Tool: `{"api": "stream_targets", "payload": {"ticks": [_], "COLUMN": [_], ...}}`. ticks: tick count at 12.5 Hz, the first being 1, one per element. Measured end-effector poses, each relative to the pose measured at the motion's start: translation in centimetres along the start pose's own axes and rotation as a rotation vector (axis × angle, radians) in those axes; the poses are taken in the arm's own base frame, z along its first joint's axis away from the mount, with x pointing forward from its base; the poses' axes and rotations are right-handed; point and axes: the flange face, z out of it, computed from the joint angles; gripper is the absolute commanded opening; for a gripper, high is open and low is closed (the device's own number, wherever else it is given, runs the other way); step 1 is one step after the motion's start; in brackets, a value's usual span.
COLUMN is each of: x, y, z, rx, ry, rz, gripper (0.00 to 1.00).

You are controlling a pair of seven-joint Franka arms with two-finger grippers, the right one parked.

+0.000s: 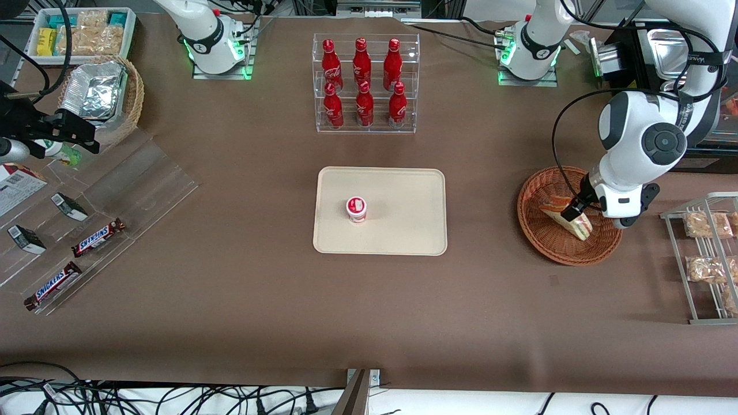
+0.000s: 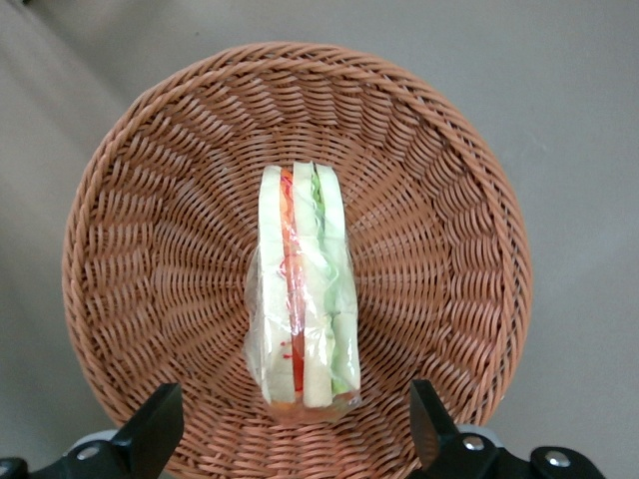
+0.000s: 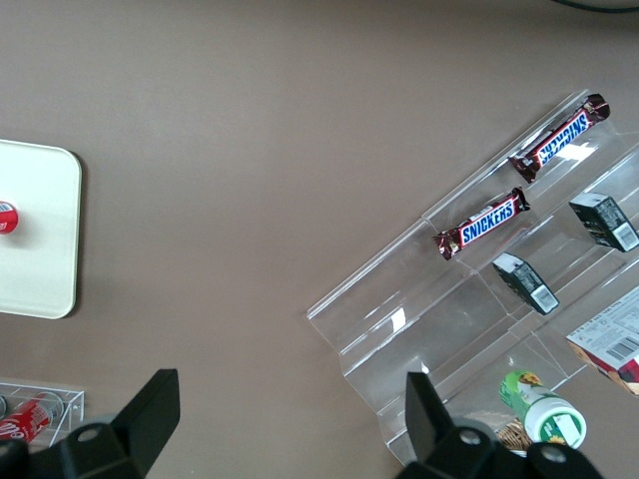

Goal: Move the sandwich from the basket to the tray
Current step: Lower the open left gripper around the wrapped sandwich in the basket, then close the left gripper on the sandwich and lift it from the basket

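One brown counter (image 1: 230, 288) carries everything you see here. On it, the cream tray (image 1: 403, 190) lies in the middle, with a small red-and-white cup (image 1: 356, 209) standing on it. Farther from the front camera than the tray, a clear rack (image 1: 365, 83) holds six red bottles (image 1: 361, 60). Toward the working arm's end of the counter sits your basket (image 1: 548, 242), well apart from the tray. The sandwich (image 2: 302, 289) lies in the basket, standing on edge in its clear wrap so that you look down on pale bread with red and green layers between. Your tool (image 1: 576, 208) hangs just above it with its fingers (image 2: 150, 431) spread wide, one on each side of the sandwich and neither touching it. Toward the parked arm's end, two Snickers bars (image 1: 98, 238) lie on clear shelves (image 1: 138, 178).
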Motion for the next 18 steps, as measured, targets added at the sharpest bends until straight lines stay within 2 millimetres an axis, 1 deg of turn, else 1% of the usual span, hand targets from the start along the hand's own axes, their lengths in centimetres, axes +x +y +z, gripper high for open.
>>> {"api": "stream_targets", "payload": {"ticks": [2,6,10,14,15,17,18], "x": [-0.3,-1.2,-1.6,-2.3,-2.4,-2.4,-2.4], "y": [-0.2,-0.8,-0.5,0.0,0.1,0.1,0.1], "z": [0.8,2.9,4.0,5.9,6.2,6.3,6.2], "rx": [-0.006,0.035,0.032,0.067,0.072,0.073,0.072], "ry": [0.026,0.046,0.049,0.093,0.096,0.097,0.097], "rz": [-0.027,0.0,-0.038,-0.043,-0.043,-0.042,-0.042], "gripper": [1.0,1.0,1.0,1.0,0.98,0.61,0.5]}}
